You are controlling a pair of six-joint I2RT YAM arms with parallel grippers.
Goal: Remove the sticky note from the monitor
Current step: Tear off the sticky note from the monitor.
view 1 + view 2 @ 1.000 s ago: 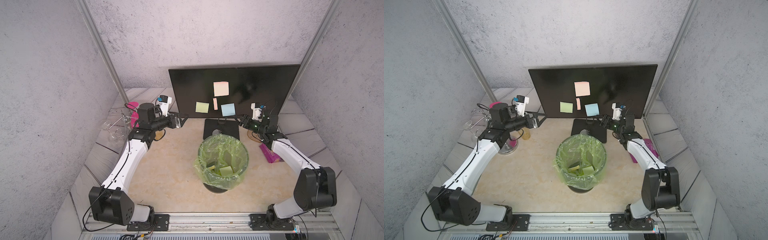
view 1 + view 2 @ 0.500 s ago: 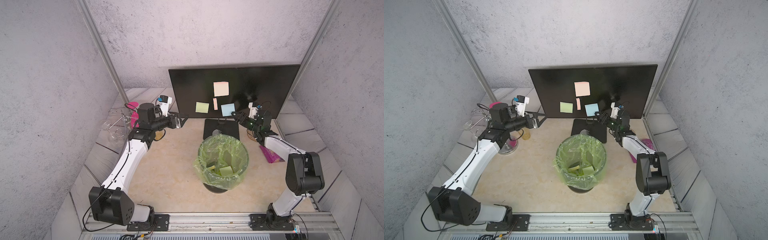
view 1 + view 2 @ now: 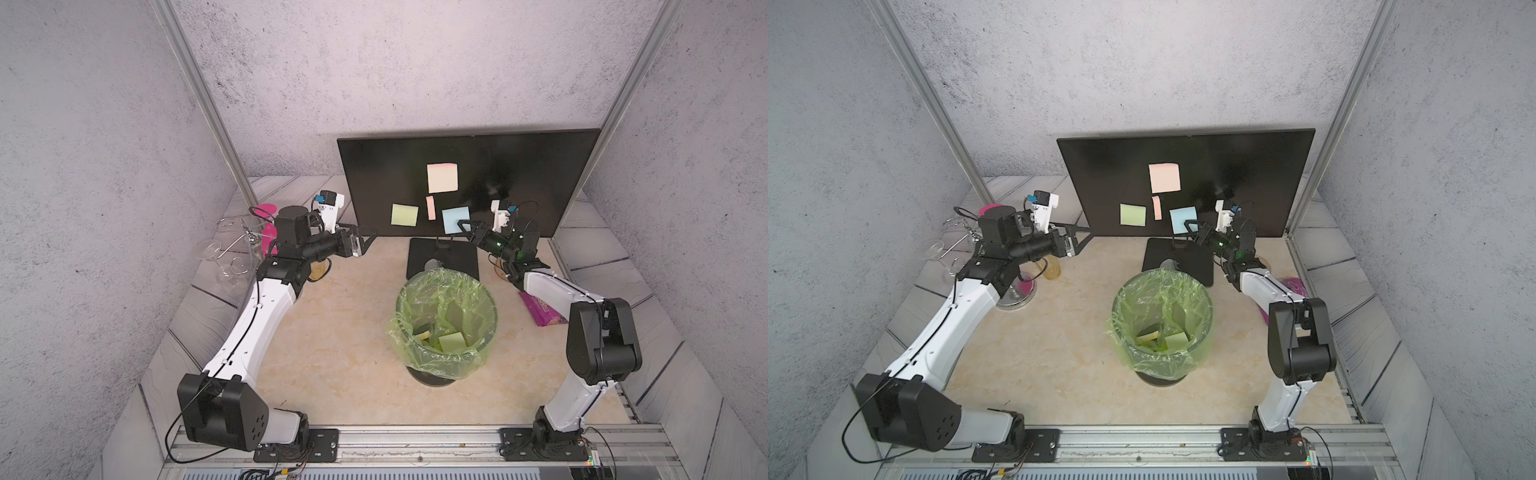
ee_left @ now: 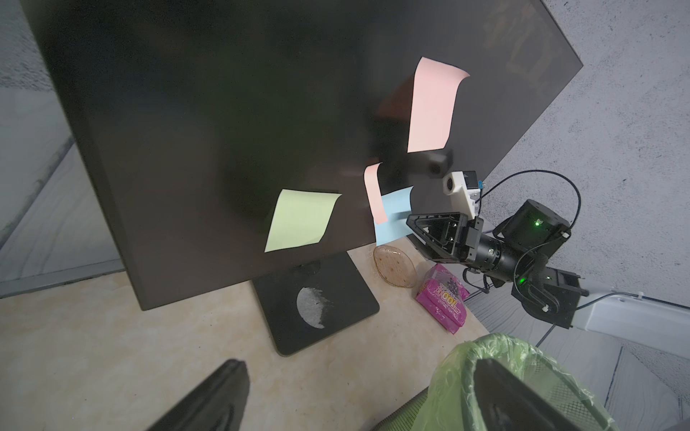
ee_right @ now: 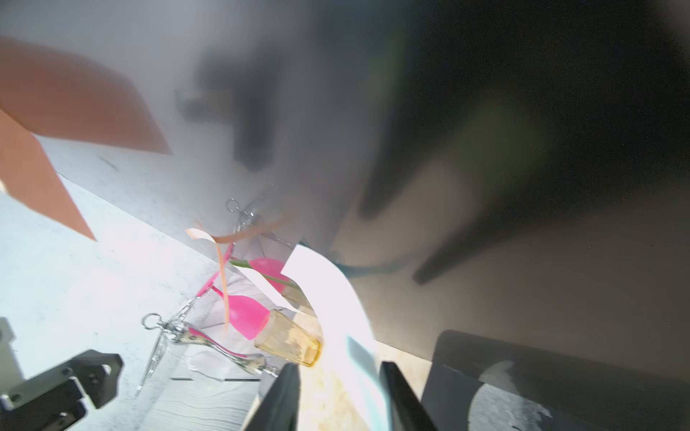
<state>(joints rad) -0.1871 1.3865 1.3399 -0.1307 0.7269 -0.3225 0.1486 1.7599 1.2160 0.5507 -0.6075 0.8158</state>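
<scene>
The left arm [image 3: 266, 316] rises from the front left corner of the desk [image 3: 332, 353]. Its elbow is bent and its wrist is level, aimed at the lower left corner of the monitor [image 3: 519, 174]. The left jaws stand wide apart, holding and touching nothing. In their own wrist view they are dark blurs cut off by the frame. Four notes cling to the screen: a green note [image 3: 404, 215], a narrow pink strip [image 3: 430, 207], a large peach note [image 3: 442, 177] and the blue sticky note [image 3: 454, 219], low near the middle. The right arm [image 3: 552, 291], from the front right corner, folds sharply and points its wrist at that blue note. The right jaws are narrowed, one on each side of the note's right edge, with a gap showing between them. Whether they touch the paper cannot be told, as the right wrist view is smeared.
</scene>
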